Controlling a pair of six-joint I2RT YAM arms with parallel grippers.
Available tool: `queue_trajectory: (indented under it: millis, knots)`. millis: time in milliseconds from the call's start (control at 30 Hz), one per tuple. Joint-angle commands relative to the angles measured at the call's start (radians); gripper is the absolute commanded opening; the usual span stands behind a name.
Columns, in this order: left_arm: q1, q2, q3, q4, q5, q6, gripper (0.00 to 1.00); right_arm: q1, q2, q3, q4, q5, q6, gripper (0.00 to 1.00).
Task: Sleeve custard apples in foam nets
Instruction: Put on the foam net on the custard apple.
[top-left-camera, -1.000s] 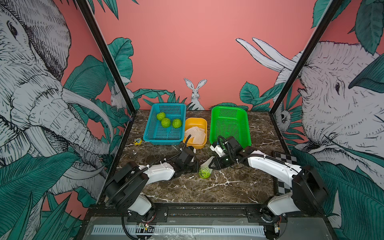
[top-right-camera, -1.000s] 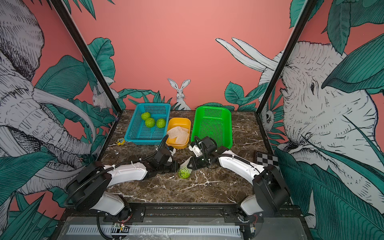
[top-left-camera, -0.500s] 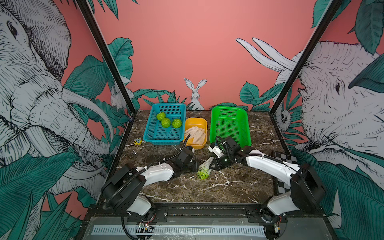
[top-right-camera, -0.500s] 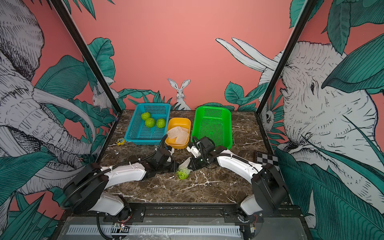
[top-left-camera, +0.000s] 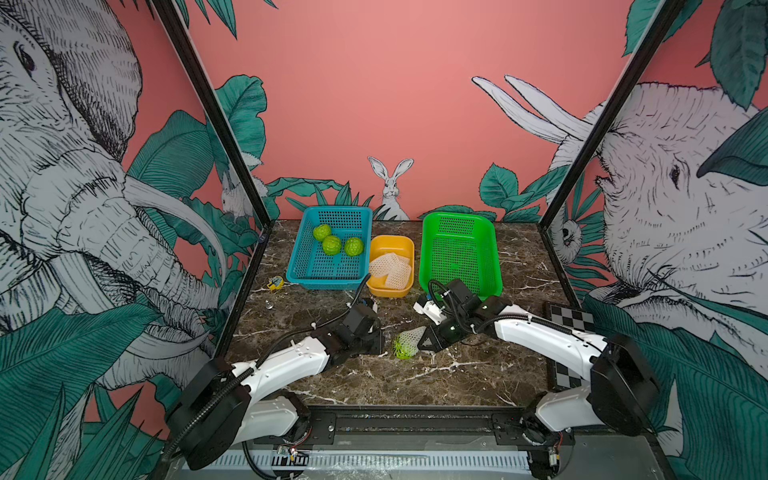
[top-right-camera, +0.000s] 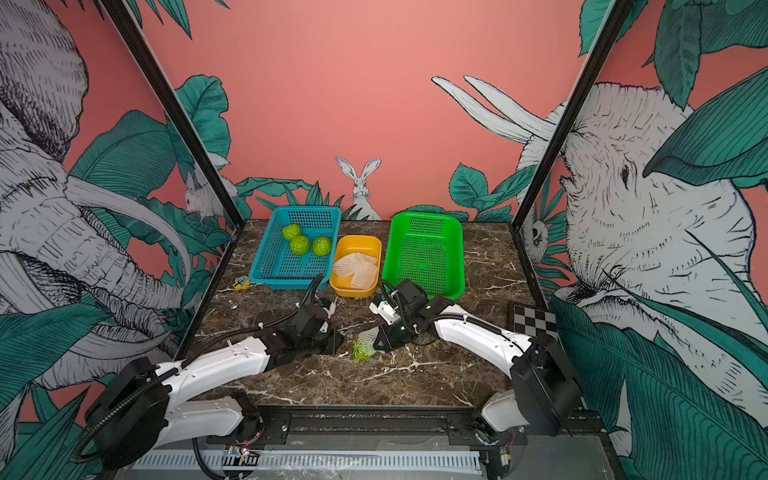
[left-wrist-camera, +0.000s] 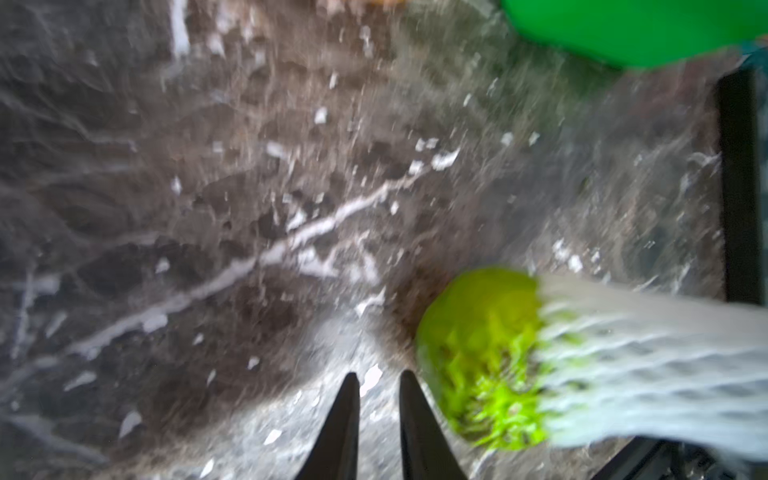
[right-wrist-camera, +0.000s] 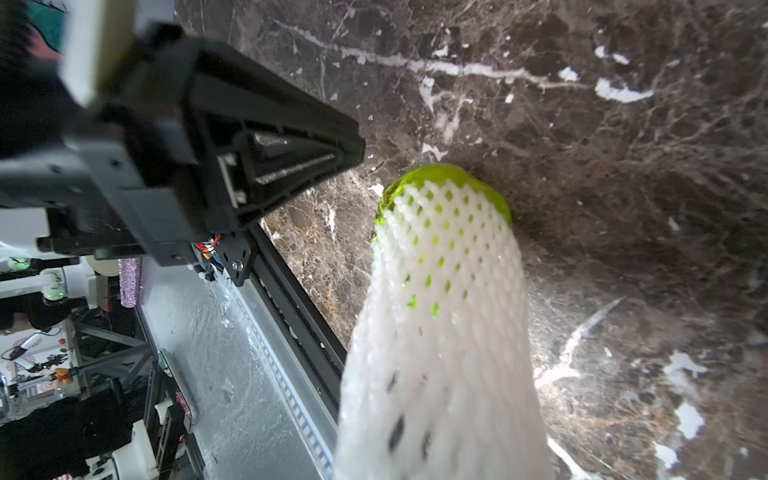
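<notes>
One custard apple (top-left-camera: 405, 348) (top-right-camera: 363, 349) (right-wrist-camera: 436, 174) lies on the marble table between my two grippers, partly inside a foam net (top-left-camera: 412, 333) (right-wrist-camera: 444, 291) (left-wrist-camera: 644, 353). My right gripper (top-left-camera: 424, 338) (top-right-camera: 379, 338) is shut on the net's free end; in the right wrist view the net hides its fingertips. My left gripper (top-left-camera: 380, 343) (left-wrist-camera: 376, 376) (right-wrist-camera: 291, 158) sits just left of the fruit, its jaws slightly open with only bare table between them. Three more custard apples (top-left-camera: 332, 243) lie in the blue basket (top-left-camera: 307, 274). Spare foam nets (top-left-camera: 390, 266) fill the yellow tub (top-left-camera: 390, 291).
A green basket (top-left-camera: 457, 257) stands at the back right, just behind the right wrist. A small yellow object (top-left-camera: 275, 283) and a tiny metal piece (top-left-camera: 269, 304) lie near the left wall. A checkerboard (top-left-camera: 571, 320) lies by the right wall.
My right gripper has closed on the net's free end. The left jaws have parted a little beside the fruit. The sleeved fruit has hardly shifted.
</notes>
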Motion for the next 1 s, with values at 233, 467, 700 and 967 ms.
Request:
queue_trajectory:
  millis: [233, 467, 700, 967]
  knots:
    - [-0.065, 0.070, -0.018, 0.122, 0.091, -0.083, 0.04, 0.006, 0.052, 0.061, -0.120, -0.038, -0.088, 0.00]
    - [-0.071, 0.144, -0.032, 0.237, 0.107, -0.114, 0.05, 0.006, 0.107, 0.100, -0.114, -0.035, -0.112, 0.00]
    - [-0.071, 0.193, 0.052, 0.203, 0.035, -0.037, 0.05, 0.005, 0.160, 0.177, -0.204, 0.009, -0.177, 0.00]
    - [-0.068, 0.258, 0.104, 0.207, 0.037, -0.002, 0.05, -0.002, 0.201, 0.220, -0.229, 0.096, -0.204, 0.16]
